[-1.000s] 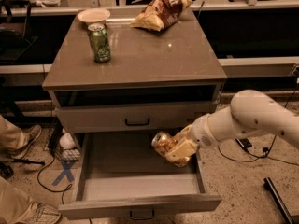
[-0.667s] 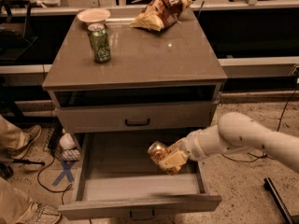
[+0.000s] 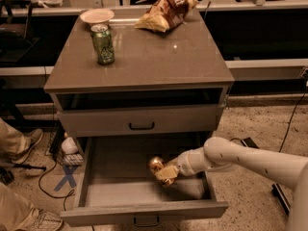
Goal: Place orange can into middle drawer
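Observation:
The orange can (image 3: pixel 158 167) lies tilted in my gripper (image 3: pixel 166 173), its round end pointing left. The gripper is opening around the can and reaches in from the right, low inside the open middle drawer (image 3: pixel 103 191), just above its pale floor near the centre-right. My white arm (image 3: pixel 231 159) crosses over the drawer's right wall. The drawer is pulled far out, its small dark handle (image 3: pixel 145 222) at the front. Whether the can touches the floor I cannot tell.
The higher drawer front with a black handle (image 3: pixel 141 126) is shut above. On the cabinet top stand a green can (image 3: pixel 103 44), a white bowl (image 3: pixel 96 16) and a chip bag (image 3: pixel 166 11). A person's shoes (image 3: pixel 30 143) and cables are on the floor at left.
My gripper has moved left and down with the orange can, from beside the drawer's right side to low inside the drawer.

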You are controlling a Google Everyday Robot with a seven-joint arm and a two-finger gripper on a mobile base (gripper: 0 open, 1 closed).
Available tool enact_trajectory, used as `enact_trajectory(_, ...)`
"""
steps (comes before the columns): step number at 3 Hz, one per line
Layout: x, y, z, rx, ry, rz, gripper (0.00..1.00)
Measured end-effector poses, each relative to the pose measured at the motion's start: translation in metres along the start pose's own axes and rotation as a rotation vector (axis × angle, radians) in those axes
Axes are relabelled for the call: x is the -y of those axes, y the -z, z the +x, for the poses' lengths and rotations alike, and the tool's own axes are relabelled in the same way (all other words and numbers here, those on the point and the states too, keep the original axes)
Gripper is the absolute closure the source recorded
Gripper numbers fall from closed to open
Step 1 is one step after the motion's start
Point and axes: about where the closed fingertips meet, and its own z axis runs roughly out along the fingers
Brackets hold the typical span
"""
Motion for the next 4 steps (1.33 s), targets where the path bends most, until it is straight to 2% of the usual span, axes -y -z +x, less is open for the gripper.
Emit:
enact_trajectory(2,0.013,-0.035,0.001,-0.089,-0.019,-0.021,0.04)
enact_trajectory(3,0.018,-0.015,0.005,-0.118,-0.036,0.017,0.0)
enact_trajectory(4,0.012,0.032,0.001,-0.092,-0.035,0.079,0.0)
